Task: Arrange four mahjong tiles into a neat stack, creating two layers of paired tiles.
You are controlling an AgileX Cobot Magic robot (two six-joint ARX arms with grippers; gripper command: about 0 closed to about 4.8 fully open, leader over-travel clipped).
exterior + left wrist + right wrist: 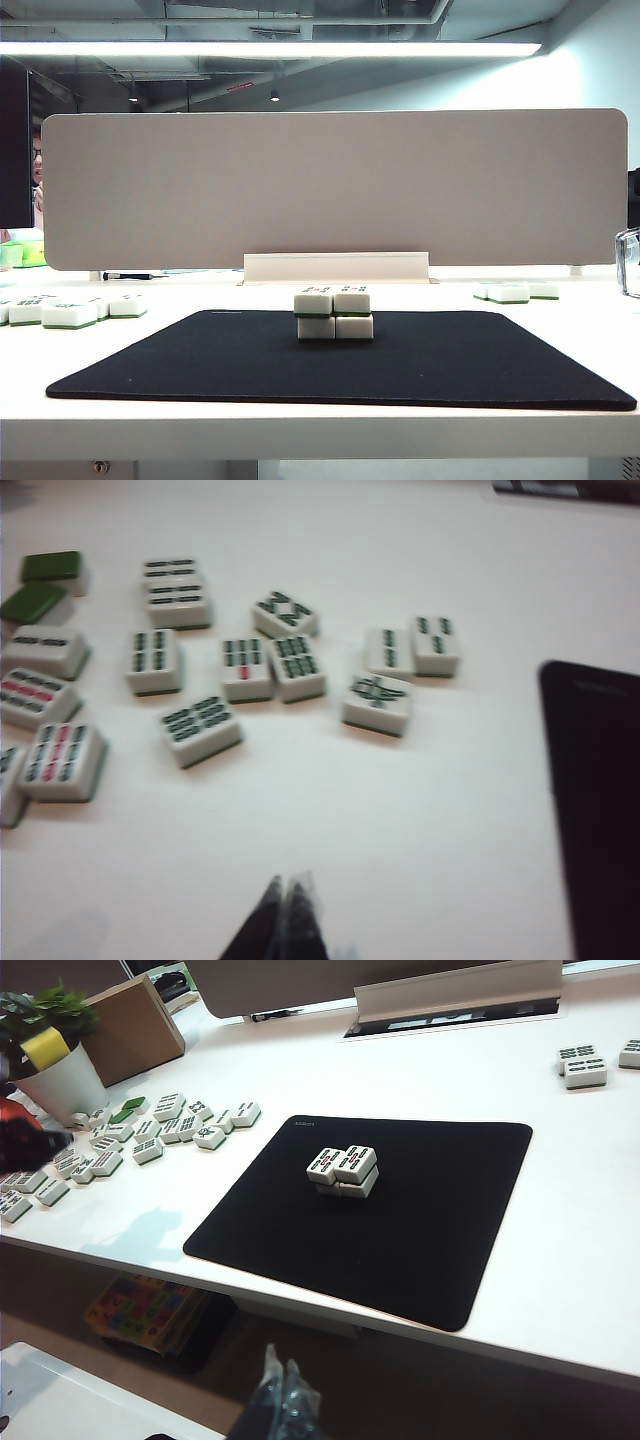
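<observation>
On mat (200,360): stack (334,314) (complete); left pincer (285,900), right pincer (283,1385) well apart.

No words or numbers can be read — the mahjong tiles (248,667) bear only bar marks.

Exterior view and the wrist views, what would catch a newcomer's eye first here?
First, the stack of four white tiles, two wide and two high, standing alone near the middle of the black mat. Next, the loose tiles scattered on the white table to the mat's left, where the left gripper hovers with fingers shut. The right gripper, also shut, hangs off the table's front edge.
</observation>
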